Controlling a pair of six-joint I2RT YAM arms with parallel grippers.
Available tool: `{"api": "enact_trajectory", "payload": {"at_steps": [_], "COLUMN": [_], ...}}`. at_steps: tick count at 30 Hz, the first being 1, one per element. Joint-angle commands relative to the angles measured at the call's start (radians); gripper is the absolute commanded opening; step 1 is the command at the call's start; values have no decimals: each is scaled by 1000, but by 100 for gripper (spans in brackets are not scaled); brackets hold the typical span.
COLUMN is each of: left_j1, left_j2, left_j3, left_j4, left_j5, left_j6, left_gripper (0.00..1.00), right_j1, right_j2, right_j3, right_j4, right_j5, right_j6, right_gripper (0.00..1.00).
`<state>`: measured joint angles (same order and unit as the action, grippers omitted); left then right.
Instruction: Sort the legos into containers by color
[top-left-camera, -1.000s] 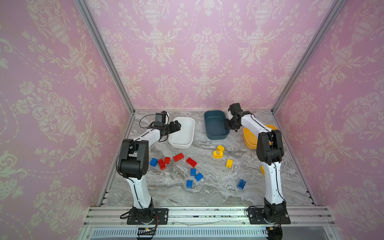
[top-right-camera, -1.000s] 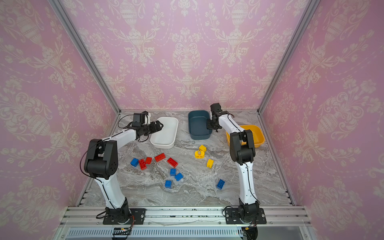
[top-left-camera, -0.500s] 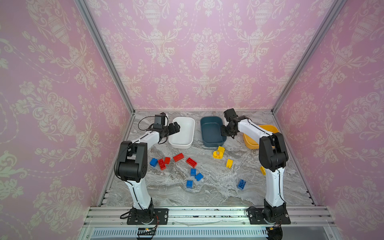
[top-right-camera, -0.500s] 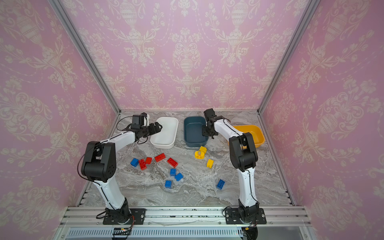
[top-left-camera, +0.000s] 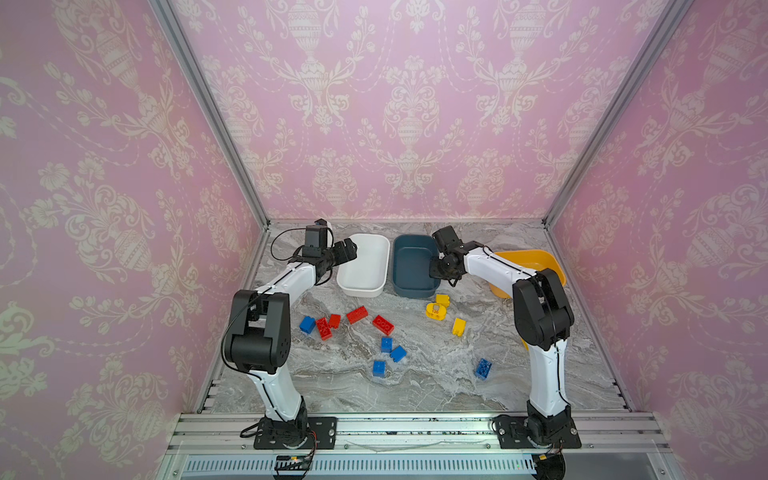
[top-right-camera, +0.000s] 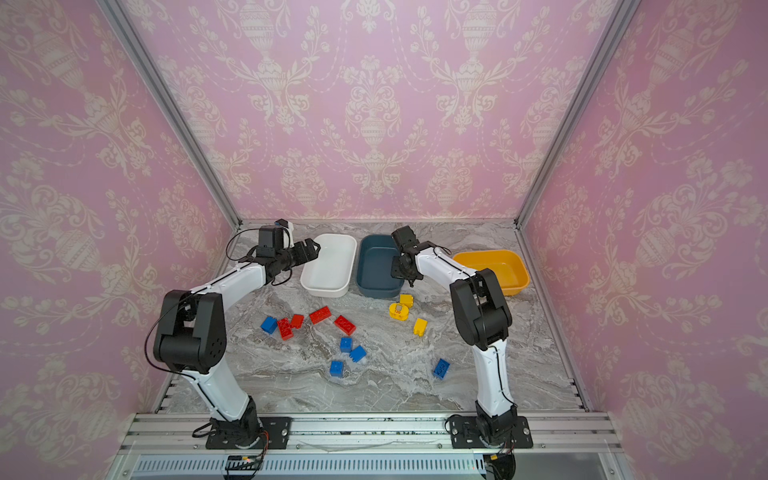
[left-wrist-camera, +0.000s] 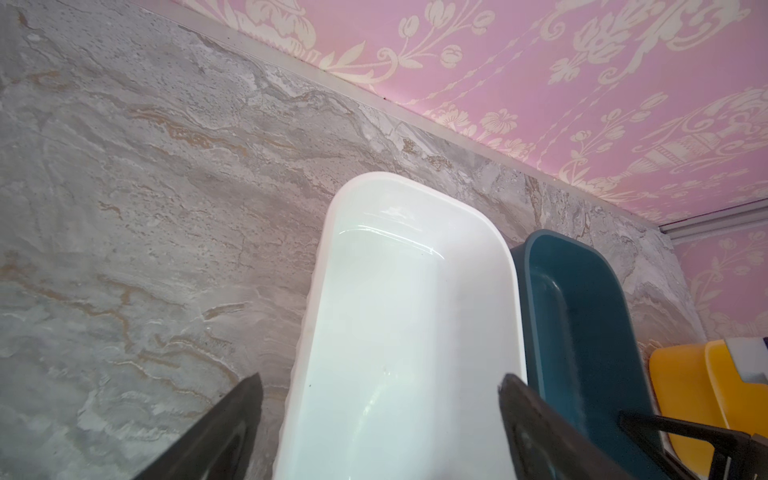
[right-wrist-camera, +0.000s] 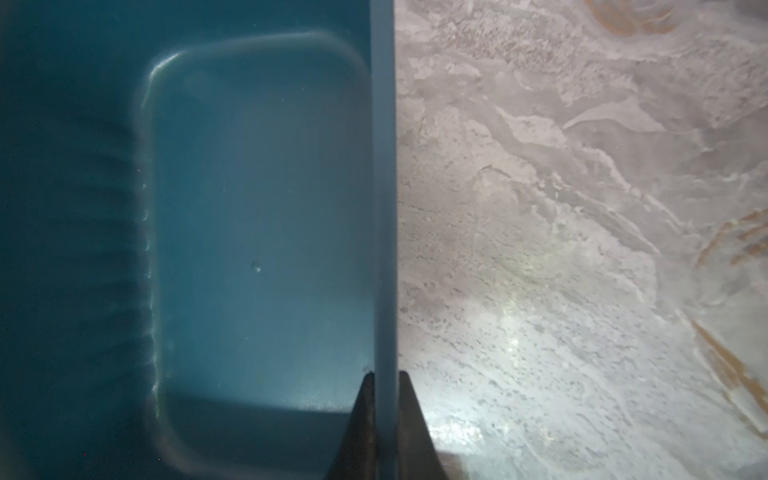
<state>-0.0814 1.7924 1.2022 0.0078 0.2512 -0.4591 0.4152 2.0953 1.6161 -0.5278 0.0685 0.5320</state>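
Three containers stand at the back of the table in both top views: white, dark teal and yellow-orange. My right gripper is shut on the teal container's right wall, one finger inside and one outside. My left gripper hangs open over the near left end of the white container, holding nothing. All three containers look empty. Legos lie loose in front of them: red ones, blue ones and yellow ones, including a rounded stickered piece.
The white and teal containers stand almost side by side. One blue lego lies apart, near the right arm's base. The yellow lego sits just in front of the teal container. Pink walls close in the back and sides.
My right gripper has dragged the teal container leftward, up close to the white one. The left arm has hardly moved.
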Motion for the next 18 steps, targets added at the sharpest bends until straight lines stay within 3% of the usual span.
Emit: {"api": "enact_trajectory", "payload": {"at_steps": [1, 18], "left_j1": [6, 7], "left_j2": [-39, -44], "left_j3": [-19, -26], "left_j4": [0, -5], "left_j5": [-32, -44], "left_j6": [-1, 7], "left_gripper": [91, 92], "right_j1": [16, 29], "right_j2": [-17, -9], "right_j3": [-26, -19], "right_j4": [-5, 5], "right_j5": [10, -11], "right_j6": [41, 0], "right_gripper": [0, 0]}}
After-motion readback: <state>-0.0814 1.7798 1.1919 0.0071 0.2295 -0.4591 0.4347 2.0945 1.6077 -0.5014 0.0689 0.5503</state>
